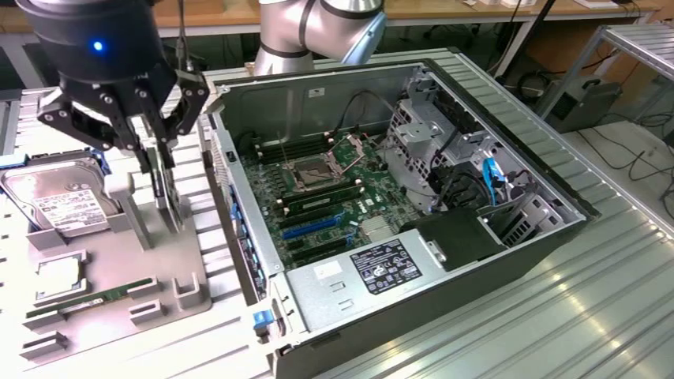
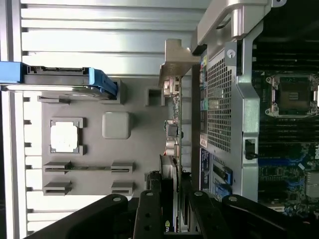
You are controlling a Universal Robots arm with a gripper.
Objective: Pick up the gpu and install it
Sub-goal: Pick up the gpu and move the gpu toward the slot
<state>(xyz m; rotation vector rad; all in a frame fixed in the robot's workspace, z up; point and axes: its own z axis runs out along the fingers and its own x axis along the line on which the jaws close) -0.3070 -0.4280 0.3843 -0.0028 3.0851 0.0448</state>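
**Q:** Grey fixture tray [image 1: 116,268] beside the open computer case [image 1: 305,95]: where is the gpu [image 1: 169,207]?

**A:** Standing edge-on in its tray holder, just outside the case wall. The gripper [image 1: 160,170] has its fingers closed on the card's upper edge.

**Q:** What makes this step go well?

**A:** Probably a firm, centred pinch, with the card kept upright and clear of the holder and the case wall.

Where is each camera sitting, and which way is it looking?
Exterior view: off the arm, above, looking down on the open computer case, the grey tray and the gripper at the gpu; the arm shows.
Wrist view: on the wrist, looking past the gripper at the gpu, edge-on beside the computer case.
Both show the gripper, gpu, hard drive and computer case.
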